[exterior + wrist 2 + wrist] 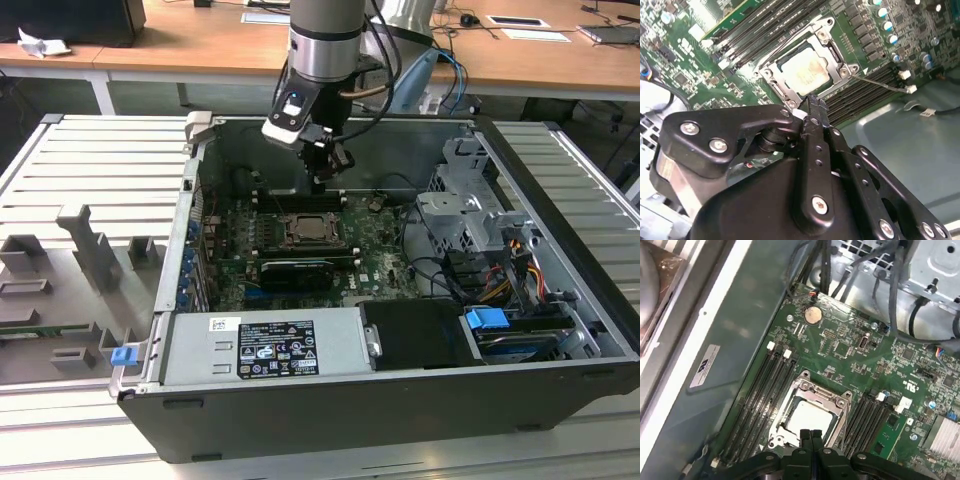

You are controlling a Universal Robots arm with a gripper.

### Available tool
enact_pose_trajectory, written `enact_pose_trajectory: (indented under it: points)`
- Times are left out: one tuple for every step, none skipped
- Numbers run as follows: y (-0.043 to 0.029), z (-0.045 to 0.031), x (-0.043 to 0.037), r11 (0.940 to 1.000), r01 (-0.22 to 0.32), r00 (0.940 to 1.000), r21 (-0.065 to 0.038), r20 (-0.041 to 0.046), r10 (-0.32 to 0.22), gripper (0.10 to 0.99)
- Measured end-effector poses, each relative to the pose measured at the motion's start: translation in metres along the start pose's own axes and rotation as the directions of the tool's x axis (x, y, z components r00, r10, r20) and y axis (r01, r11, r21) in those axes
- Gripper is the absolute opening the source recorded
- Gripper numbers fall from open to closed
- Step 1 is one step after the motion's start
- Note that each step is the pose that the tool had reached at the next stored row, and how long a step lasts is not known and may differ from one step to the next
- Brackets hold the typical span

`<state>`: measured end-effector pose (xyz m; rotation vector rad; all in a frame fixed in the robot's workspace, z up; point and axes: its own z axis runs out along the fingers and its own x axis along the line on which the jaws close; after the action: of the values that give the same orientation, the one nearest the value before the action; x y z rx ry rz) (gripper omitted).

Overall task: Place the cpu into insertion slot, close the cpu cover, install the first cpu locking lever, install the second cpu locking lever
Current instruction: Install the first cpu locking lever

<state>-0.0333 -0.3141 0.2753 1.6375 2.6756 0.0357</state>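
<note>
Hovering above seated cpu with claw pinched together, empty; risking a scraped cover if lowered off-line.

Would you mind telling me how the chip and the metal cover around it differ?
The chip is a solid pale beige square; the cover is a silver frame with an open middle. The chip sits inside; the cover rings it and reaches further out. Both are squarish and lie flat on the board.
</note>
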Motion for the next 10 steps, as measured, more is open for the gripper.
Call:
enact_pose_trajectory:
  points:
    - [0.0000, 0.0000, 0.0000, 0.9998, 0.019, 0.9998, 0.000, -0.0004, -0.019, 0.106]
    - [0.0000, 0.0000, 0.0000, 0.9993, 0.038, 0.9993, 0.000, -0.0008, -0.038, 0.106]
    - [0.0000, 0.0000, 0.0000, 0.9984, 0.057, 0.9984, 0.000, -0.0012, -0.057, 0.106]
    - [0.0000, 0.0001, 0.0000, 0.9971, 0.076, 0.9971, 0.001, -0.0016, -0.076, 0.106]
    - [0.0000, 0.0001, 0.0000, 0.9952, 0.098, 0.9952, 0.001, -0.0022, -0.098, 0.106]
    - [0.0000, 0.0001, 0.0000, 0.9933, 0.116, 0.9933, 0.001, -0.0026, -0.116, 0.106]
    - [0.0000, 0.0001, 0.0000, 0.9895, 0.145, 0.9895, 0.001, -0.0032, -0.144, 0.106]
    - [0.0000, 0.0001, 0.0000, 0.9851, 0.172, 0.9851, 0.001, -0.0038, -0.172, 0.106]
    - [0.0000, 0.0002, 0.0000, 0.9816, 0.191, 0.9816, 0.001, -0.0043, -0.191, 0.106]
    - [0.0000, 0.0002, 0.0000, 0.9788, 0.205, 0.9788, 0.001, -0.0046, -0.205, 0.106]
